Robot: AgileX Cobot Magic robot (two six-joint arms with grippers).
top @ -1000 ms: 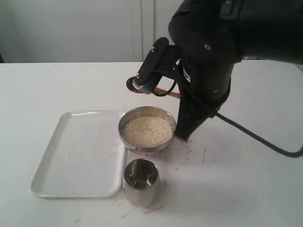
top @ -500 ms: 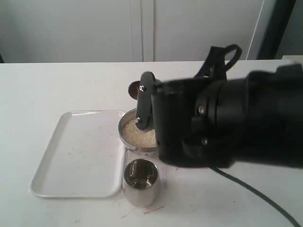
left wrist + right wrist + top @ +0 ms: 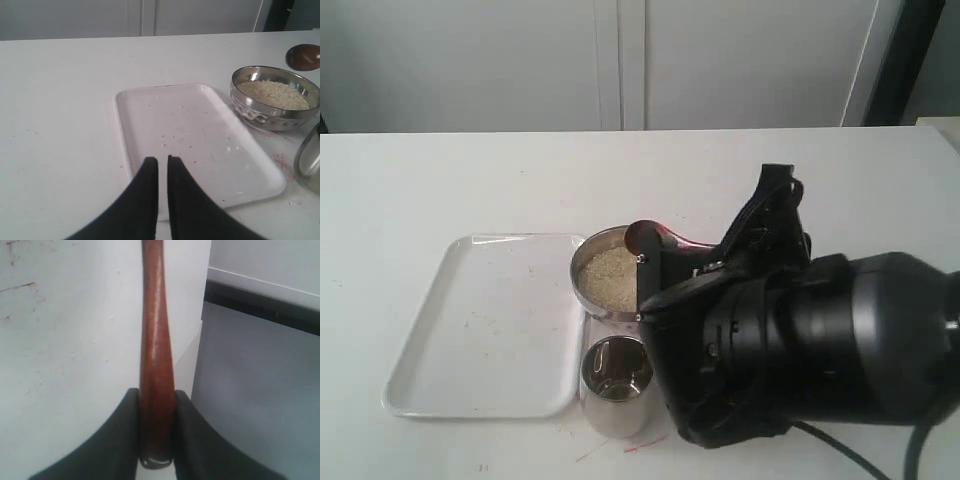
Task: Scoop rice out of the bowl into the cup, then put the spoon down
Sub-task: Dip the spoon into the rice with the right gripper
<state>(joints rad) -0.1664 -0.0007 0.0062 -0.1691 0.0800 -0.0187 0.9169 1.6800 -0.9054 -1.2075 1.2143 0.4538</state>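
Note:
The steel bowl (image 3: 603, 300) of off-white rice (image 3: 612, 276) stands right of the tray, and the steel cup (image 3: 617, 385) stands just in front of it. My right gripper (image 3: 157, 392) is shut on the handle of the reddish-brown spoon (image 3: 155, 330). The spoon head (image 3: 642, 237) hangs at the bowl's far right rim, and no rice shows on it. The right arm (image 3: 800, 350) hides the bowl's right side. My left gripper (image 3: 159, 159) is slightly open and empty in front of the tray, and its view shows the bowl (image 3: 272, 112), the rice (image 3: 272, 94) and the spoon head (image 3: 304, 56).
A white rectangular tray (image 3: 485, 320) with a few specks lies left of the bowl and cup. Red marks stain the white table (image 3: 470, 180) around the cup. A black cable (image 3: 840, 450) trails from the right arm at the front.
The right arm has swung down and toward the front right, now covering the bowl's right side. The spoon head has moved from behind the bowl to its far rim.

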